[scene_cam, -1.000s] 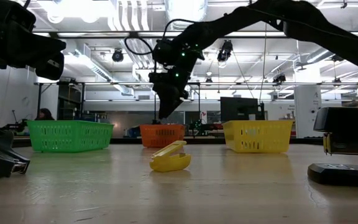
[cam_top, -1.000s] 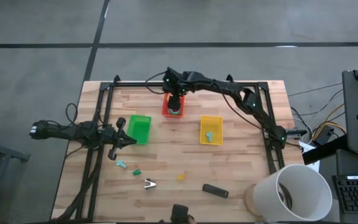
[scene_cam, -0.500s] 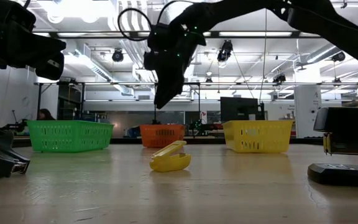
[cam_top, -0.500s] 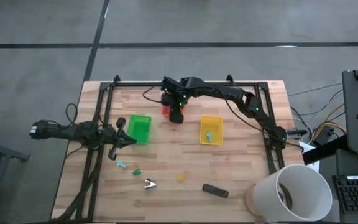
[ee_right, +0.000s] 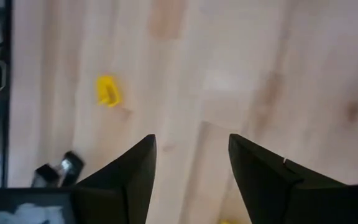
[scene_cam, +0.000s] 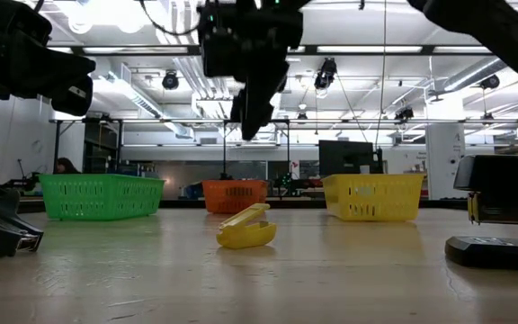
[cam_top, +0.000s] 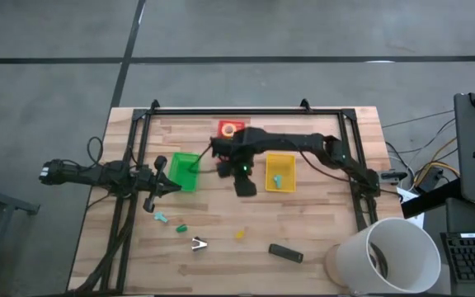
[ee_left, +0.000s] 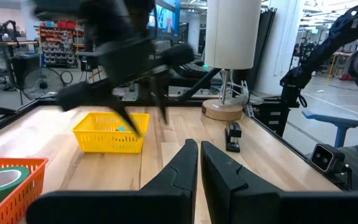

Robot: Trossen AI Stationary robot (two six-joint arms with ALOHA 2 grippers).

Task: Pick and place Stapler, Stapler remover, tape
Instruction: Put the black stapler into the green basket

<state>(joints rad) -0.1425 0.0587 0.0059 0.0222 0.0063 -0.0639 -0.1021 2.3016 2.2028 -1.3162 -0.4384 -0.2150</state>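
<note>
My right gripper (cam_top: 242,183) hangs open above bare table between the green basket (cam_top: 185,171) and the yellow basket (cam_top: 280,172), high over the table in the low view (scene_cam: 254,112), and holds nothing. Tape rolls lie in the orange basket (cam_top: 229,129): a red-orange one (cam_top: 231,129) and a green one (ee_left: 0,180). The black stapler (cam_top: 286,252) lies flat near the table's near edge. Small yellow (cam_top: 239,235), silver (cam_top: 199,243), teal (cam_top: 162,218) and green (cam_top: 181,227) pieces lie on the near part of the table. My left gripper (ee_left: 199,163) waits shut by the left edge.
A teal piece lies in the yellow basket (cam_top: 278,179). A large white cylinder (cam_top: 390,256) stands at the table's near right corner. A black metal frame (cam_top: 138,132) runs along the left, far and right edges. Bare wood lies between the baskets and the small pieces.
My right gripper has risen out of the orange basket and swung toward the near edge, past the basket's near side. It now hangs between the green and yellow baskets. The far part of the orange basket and the tape there show uncovered in the high view.
</note>
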